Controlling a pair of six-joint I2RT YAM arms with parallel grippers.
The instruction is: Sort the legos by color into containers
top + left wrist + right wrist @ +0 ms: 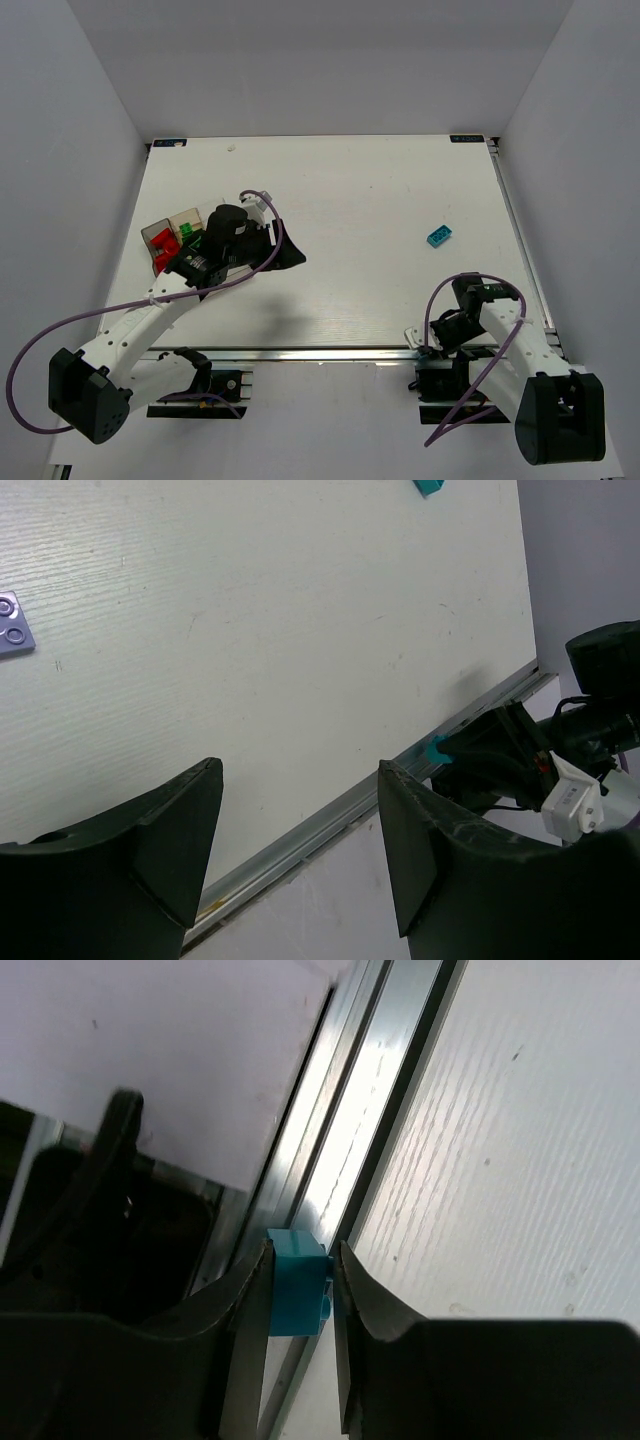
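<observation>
The clear compartment box (157,232) stands at the table's left, with red bricks (162,245) and green bricks (188,236) inside; my left arm hides part of it. My left gripper (288,256) (300,768) is open and empty, just right of the box. A light purple brick (15,626) lies on the table near it. A teal brick (438,236) lies loose at the right. My right gripper (435,343) (303,1250) is shut on another teal brick (297,1282) over the metal rail at the table's near edge; this brick also shows in the left wrist view (436,748).
A metal rail (320,353) runs along the near table edge. Grey walls enclose the table on three sides. A purple cable (262,200) loops over the left arm, and another (440,300) loops by the right arm.
</observation>
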